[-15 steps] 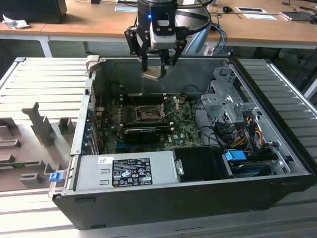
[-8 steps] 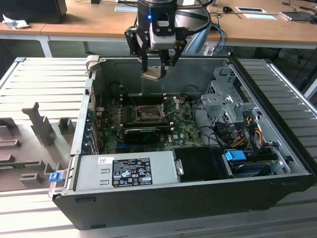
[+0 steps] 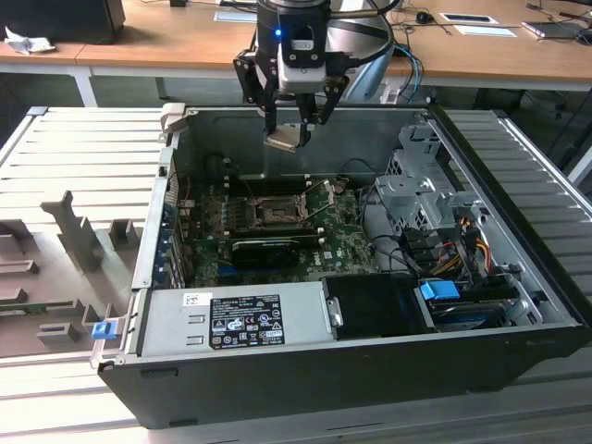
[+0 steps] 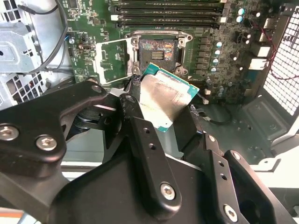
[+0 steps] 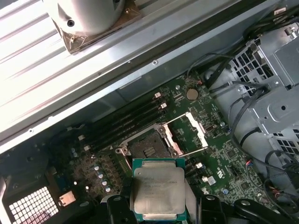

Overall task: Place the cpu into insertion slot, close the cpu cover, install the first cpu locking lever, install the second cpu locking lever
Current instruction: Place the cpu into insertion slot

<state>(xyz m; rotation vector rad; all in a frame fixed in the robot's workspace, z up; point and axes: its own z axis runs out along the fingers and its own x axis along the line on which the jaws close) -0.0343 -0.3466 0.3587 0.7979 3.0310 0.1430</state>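
While my gripper [image 3: 294,129] pinches the cpu [image 5: 158,189] by its edges, the bare insertion slot [image 5: 148,150] lies well below it.

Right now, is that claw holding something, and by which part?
Yes: the gripper holds the cpu, pinched by two opposite edges, clear of the insertion slot.

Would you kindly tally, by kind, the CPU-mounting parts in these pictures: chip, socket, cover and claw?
cpu: 1, held in the claw
slot: 1, empty
cover: 1, swung open
claw: 1
Total: 4
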